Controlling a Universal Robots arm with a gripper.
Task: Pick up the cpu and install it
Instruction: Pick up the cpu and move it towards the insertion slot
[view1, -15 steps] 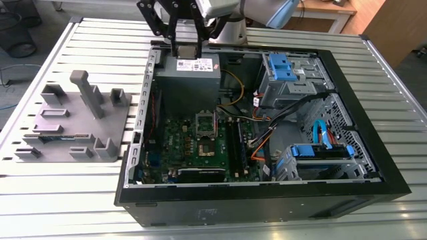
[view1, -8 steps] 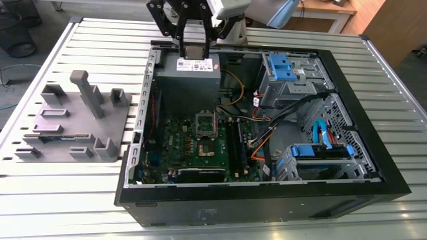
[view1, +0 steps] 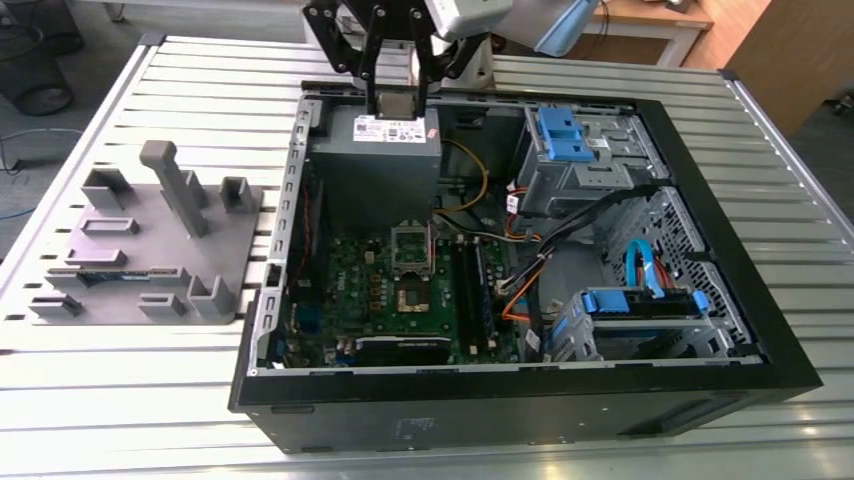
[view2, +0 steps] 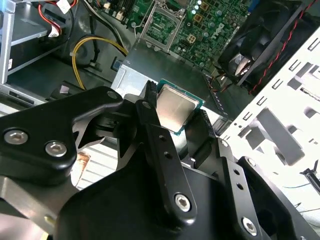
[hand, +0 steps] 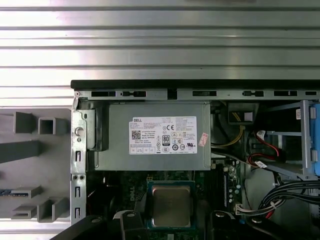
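Cpu (view2: 173, 111) sits level, metal top up, in end effector (view2: 176, 104).

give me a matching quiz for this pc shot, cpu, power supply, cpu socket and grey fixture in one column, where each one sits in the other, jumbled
1. cpu
2. power supply
3. cpu socket
4. grey fixture

a. outside the case, on the exterior view's left
b. on the green motherboard
c. between the fingers of the gripper
d. inside the case, a grey box with a white label

Pairs: 1-c, 2-d, 3-b, 4-a
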